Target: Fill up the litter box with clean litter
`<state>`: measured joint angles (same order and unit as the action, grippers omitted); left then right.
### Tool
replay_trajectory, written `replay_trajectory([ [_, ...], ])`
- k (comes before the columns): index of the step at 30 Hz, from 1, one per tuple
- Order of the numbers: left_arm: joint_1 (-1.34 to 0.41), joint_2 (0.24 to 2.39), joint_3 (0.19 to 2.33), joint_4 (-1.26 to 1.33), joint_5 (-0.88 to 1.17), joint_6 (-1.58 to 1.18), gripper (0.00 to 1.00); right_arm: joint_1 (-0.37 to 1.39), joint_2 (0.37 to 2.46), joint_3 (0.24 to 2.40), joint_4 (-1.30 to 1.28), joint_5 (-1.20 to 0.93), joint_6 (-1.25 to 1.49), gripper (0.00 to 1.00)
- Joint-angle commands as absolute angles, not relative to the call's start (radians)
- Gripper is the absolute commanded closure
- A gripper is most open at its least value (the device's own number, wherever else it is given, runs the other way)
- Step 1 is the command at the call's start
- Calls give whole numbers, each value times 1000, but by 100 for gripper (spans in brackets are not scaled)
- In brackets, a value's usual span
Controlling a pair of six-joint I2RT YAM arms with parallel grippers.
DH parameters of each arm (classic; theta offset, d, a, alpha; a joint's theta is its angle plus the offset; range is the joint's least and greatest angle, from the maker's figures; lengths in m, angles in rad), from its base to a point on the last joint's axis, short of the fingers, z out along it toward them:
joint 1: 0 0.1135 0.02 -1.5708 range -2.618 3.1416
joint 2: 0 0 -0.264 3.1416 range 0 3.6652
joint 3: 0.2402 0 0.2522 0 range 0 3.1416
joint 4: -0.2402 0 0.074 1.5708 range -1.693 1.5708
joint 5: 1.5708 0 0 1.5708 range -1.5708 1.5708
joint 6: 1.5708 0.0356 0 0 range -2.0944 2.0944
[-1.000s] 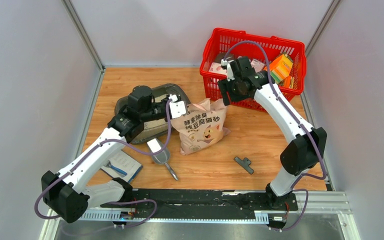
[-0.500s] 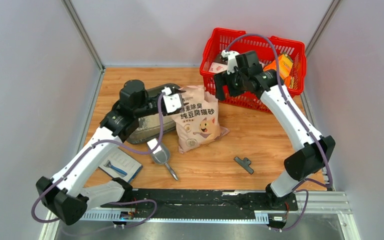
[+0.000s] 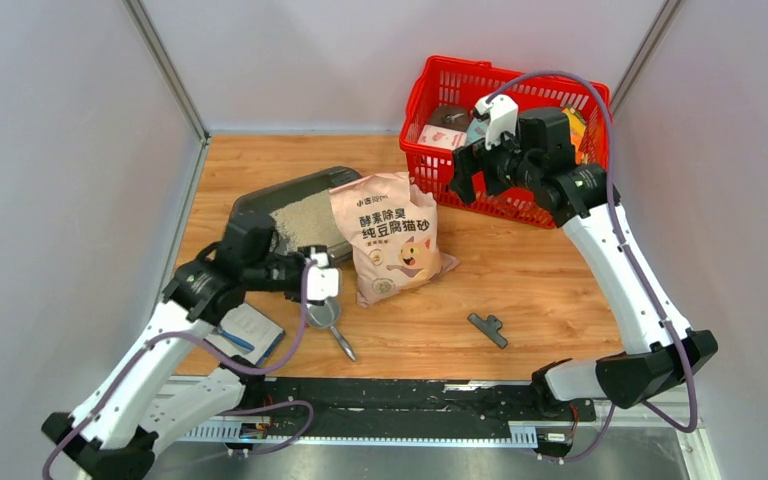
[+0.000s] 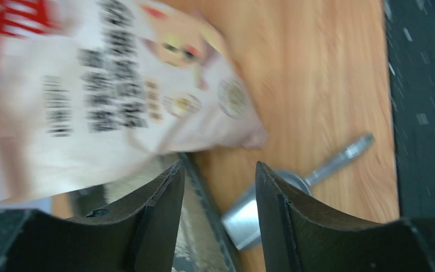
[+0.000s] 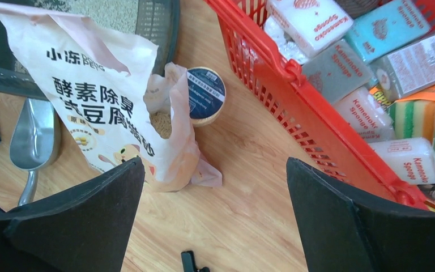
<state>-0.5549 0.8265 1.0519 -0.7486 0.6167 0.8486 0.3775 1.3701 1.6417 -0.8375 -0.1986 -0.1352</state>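
- The shallow dark grey plastic litter box (image 3: pixel 258 203) sits toward the table's far-left corner. A bed of pale beige clean litter (image 3: pixel 300 217) covers part of its floor, so the fill looks partial.
- The beige-pink printed litter bag (image 3: pixel 392 240) slumps against the tray's right rim with its mouth open, seemingly parked close for another pour. Its print reads "小冻", "酵素除臭" and "纯豆腐猫砂".
- The left gripper (image 4: pixel 220 190) hovers over the tray's near rim and the silver metal scoop (image 3: pixel 325 318), jaws apart and empty.
- The right gripper (image 5: pixel 214 164) hangs above the table before the red mesh basket (image 3: pixel 425 166), jaws wide apart and empty.
- The sponge packs (image 5: pixel 340 68) in the basket read "Kamenoko Sponge".
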Motion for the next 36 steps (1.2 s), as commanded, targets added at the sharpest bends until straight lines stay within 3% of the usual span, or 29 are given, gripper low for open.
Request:
replay_trajectory([
  [1,-552,923,1002,-1172,664,1315,44,367,1353,1598,-790,-222,-158,0],
  [9,-552,1137,1029,-1299,638,1497,57,365,1329,1572,-782,-241,-170,0],
  [13,-552,1202,1017,-1215,634,1599,57,364,1310,1552,-784,-252,-169,0],
  [21,-560,1503,1199,-1336,589,1759,58,359,1267,1522,-788,-276,-164,0],
  [36,-581,1761,1267,-1256,388,1868,59,267,1210,1466,-804,-336,-138,0],
])
